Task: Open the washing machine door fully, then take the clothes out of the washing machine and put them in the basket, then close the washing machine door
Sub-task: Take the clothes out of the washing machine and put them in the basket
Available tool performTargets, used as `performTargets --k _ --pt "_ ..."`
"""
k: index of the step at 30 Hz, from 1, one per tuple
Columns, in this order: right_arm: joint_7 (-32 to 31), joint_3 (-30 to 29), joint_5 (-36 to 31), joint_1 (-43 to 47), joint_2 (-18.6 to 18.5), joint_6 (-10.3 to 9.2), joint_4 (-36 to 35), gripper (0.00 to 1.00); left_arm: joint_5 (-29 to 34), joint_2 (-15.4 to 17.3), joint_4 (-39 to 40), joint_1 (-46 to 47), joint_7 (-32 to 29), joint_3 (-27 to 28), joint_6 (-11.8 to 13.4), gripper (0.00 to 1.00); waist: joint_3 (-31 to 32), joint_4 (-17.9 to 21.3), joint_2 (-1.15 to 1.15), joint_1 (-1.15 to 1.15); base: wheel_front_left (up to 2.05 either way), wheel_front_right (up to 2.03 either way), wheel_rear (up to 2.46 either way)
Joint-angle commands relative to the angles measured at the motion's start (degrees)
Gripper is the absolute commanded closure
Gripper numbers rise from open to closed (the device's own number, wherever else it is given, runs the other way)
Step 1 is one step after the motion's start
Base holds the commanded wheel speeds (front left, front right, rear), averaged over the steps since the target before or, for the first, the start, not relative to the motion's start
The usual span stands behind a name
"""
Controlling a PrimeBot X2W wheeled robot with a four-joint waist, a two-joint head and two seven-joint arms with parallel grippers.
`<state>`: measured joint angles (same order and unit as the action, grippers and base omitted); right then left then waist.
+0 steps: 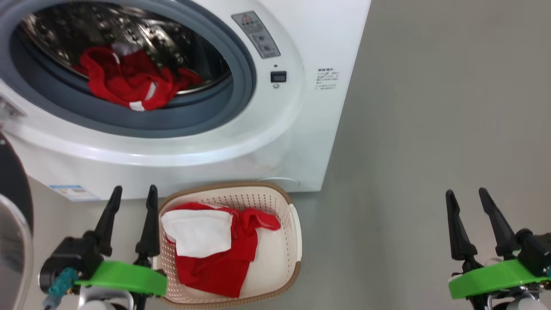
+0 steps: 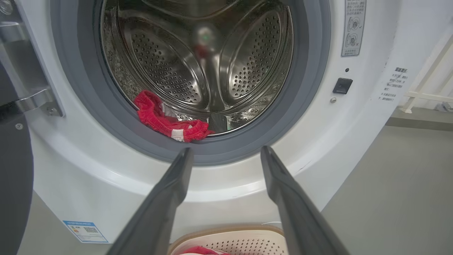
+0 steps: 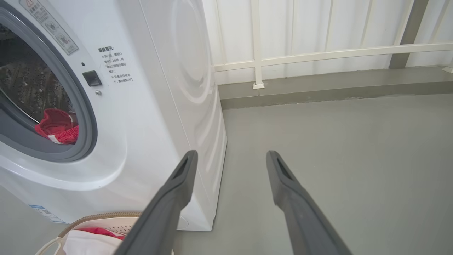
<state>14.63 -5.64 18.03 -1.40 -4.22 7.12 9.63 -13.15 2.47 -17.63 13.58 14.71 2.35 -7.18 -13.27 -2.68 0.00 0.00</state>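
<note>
The door (image 1: 13,181) of your washing machine (image 1: 310,129) stands swung open at the machine's left. A red garment (image 1: 129,82) lies at the front lip of the drum (image 2: 170,63). The basket (image 1: 296,232) sits just before the machine, holding red and white clothes (image 1: 211,254). Your left gripper (image 1: 134,189), spread wide and empty, hovers before the machine beside the basket. Your right gripper (image 1: 466,191), equally wide and empty, hangs off the machine's right.
</note>
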Motion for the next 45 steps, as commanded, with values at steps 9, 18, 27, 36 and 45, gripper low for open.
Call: performTargets --k 9,18,27,36,45 --pt "0.37 1.05 0.25 3.68 -1.24 0.36 -1.11 0.0 1.26 1.21 6.08 -6.43 0.29 2.2 -0.31 0.0 5.15 -1.14 0.0 0.0 0.0 0.0 0.0" --pt "0.37 -0.09 0.48 8.79 -0.87 0.36 -1.27 0.0 1.76 0.84 9.59 -13.47 0.29 3.77 -0.31 0.0 9.68 -1.43 0.0 0.0 0.0 0.0 0.0" --pt "0.37 -1.31 0.59 12.6 -0.72 0.36 -2.01 0.0 2.01 0.57 13.13 -19.05 0.29 4.96 -0.31 0.0 11.42 -1.92 0.0 0.0 0.0 0.0 0.0" --pt "0.37 -1.17 0.47 12.1 -0.65 0.36 -2.06 0.0 1.98 0.46 13.75 -19.05 0.29 4.98 -0.31 0.0 10.9 -1.92 0.0 0.0 0.0 0.0 0.0" --pt "0.37 -0.9 0.5 11.16 -0.69 0.36 -2.12 0.0 1.83 0.43 13.59 -18.1 0.29 4.61 -0.31 0.0 9.98 -1.88 0.0 0.0 0.0 0.0 0.0"
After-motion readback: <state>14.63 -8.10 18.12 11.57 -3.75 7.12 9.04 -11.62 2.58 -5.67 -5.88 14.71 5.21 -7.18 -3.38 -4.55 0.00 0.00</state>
